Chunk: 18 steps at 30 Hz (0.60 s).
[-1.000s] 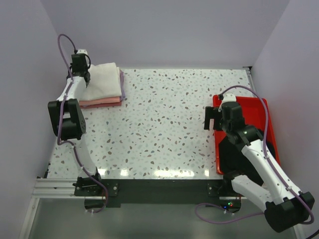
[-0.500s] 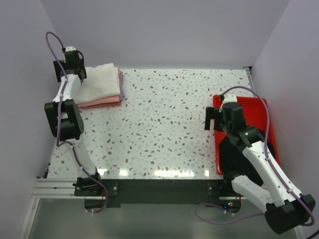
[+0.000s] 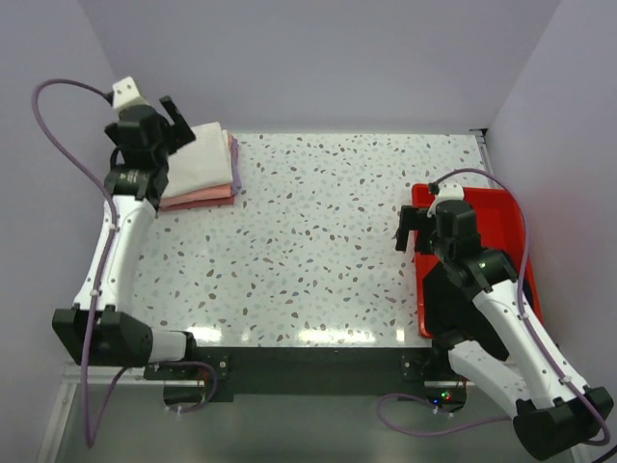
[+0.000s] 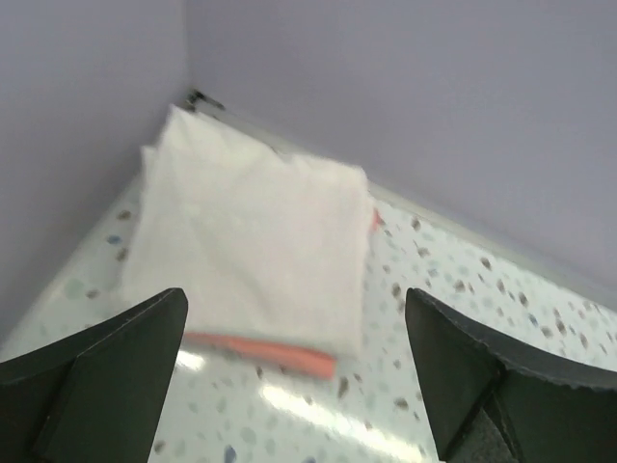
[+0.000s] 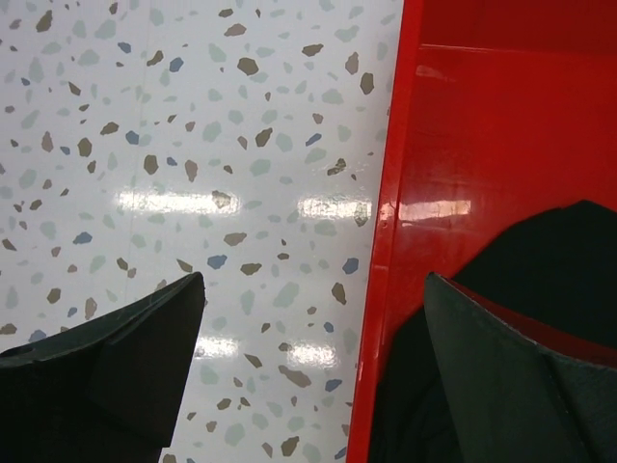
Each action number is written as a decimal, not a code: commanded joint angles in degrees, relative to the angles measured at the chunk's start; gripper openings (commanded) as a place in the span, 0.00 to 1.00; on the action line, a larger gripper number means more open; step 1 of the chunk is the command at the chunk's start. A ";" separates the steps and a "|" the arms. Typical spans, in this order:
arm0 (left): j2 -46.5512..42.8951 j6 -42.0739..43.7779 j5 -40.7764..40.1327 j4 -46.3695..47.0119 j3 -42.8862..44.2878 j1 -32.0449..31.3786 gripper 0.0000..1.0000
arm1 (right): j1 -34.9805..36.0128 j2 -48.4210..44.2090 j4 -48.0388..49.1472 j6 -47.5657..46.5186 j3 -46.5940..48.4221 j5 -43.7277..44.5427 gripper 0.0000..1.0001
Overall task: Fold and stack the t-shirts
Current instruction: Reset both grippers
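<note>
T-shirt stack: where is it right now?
Top view: the t-shirt stack lies in the table's far-left corner, cream-white tee on top, near the open left gripper.

Table (image 3: 328, 241): white terrazzo top with grey, brown and blue flecks; fills most of overhead view.
Back wall (image 3: 318, 58): plain pale lavender, matte, meets table's far edge; thin pale seam along join.
Left wall (image 3: 43, 222), right wall (image 3: 569, 125): same lavender, rise from table's side edges, box it in on three sides.
Black plate (image 3: 308, 365): runs along table's near edge.
Aluminium rail (image 3: 101, 367): at table's near-left corner.
Glare patches (image 3: 318, 335): bright row on glossy top, close to table's near edge.
Grey-green surface (image 3: 289, 424): beyond table's near edge; floor or shelf, cannot tell.
</note>
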 commanded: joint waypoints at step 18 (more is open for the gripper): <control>-35.71 -26.48 -18.28 -10.70 -47.77 -28.57 1.00 | -0.24 -7.92 6.87 7.19 -8.55 3.77 0.99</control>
